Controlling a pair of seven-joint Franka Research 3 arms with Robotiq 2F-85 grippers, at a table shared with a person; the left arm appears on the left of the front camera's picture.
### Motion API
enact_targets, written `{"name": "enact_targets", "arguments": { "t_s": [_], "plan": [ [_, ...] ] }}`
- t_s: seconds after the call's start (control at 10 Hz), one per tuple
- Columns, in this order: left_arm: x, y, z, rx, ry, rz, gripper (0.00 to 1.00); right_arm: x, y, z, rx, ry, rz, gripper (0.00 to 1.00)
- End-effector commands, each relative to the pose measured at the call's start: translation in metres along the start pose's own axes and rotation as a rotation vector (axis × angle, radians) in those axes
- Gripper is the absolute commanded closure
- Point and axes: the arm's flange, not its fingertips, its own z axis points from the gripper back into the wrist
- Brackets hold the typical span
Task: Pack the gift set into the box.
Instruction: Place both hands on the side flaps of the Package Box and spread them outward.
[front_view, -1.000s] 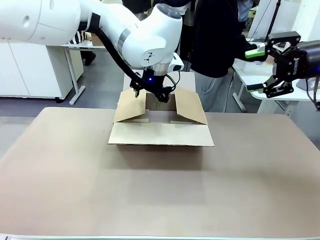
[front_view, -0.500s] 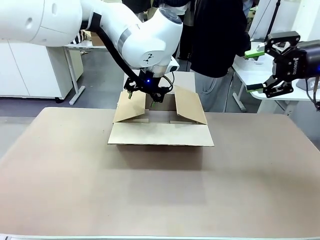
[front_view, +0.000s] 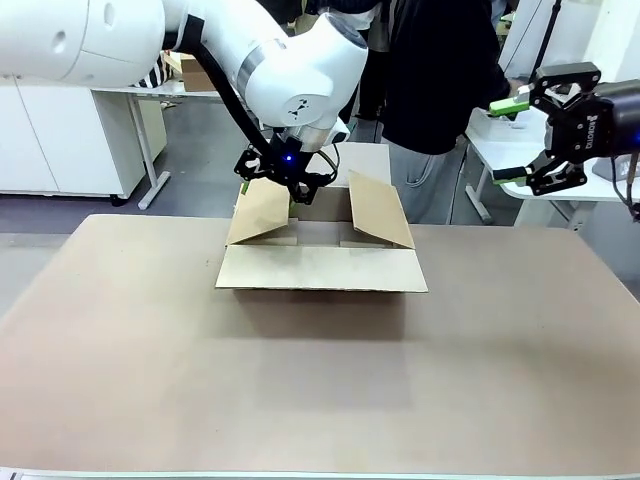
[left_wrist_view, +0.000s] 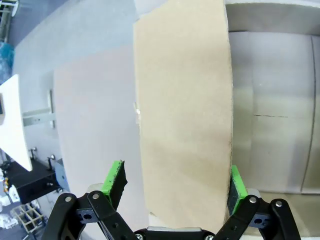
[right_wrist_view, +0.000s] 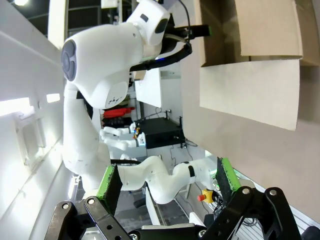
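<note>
Mid-table toward the person (front_view: 435, 70) sat the box (front_view: 320, 268), flaps up, looking light, stiff corrugated card, likely best pinched at a flap edge, and the left gripper (left_wrist_view: 175, 172) hung spread over its left flap (front_view: 260, 212) while the right gripper (front_view: 521, 140) hung wide open, empty, well aside.

Right gripper (right_wrist_view: 166, 175) spread wide at bottom edge; box (right_wrist_view: 250, 85), flaps open, upper right; left arm (right_wrist_view: 110, 60) upper left.
</note>
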Motion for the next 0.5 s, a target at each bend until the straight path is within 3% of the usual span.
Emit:
{"name": "enact_targets", "arguments": {
  "t_s": [0.0,0.4],
  "plan": [
    [0.005,0.001,0.006,0.074,-0.010,0.034,0.00,0.002,0.000,-0.002,0.024,-0.004,0.028,0.00],
    [0.003,0.024,0.018,0.099,-0.031,0.080,0.00,0.002,0.000,-0.002,0.024,-0.004,0.028,0.00]
  ]
}}
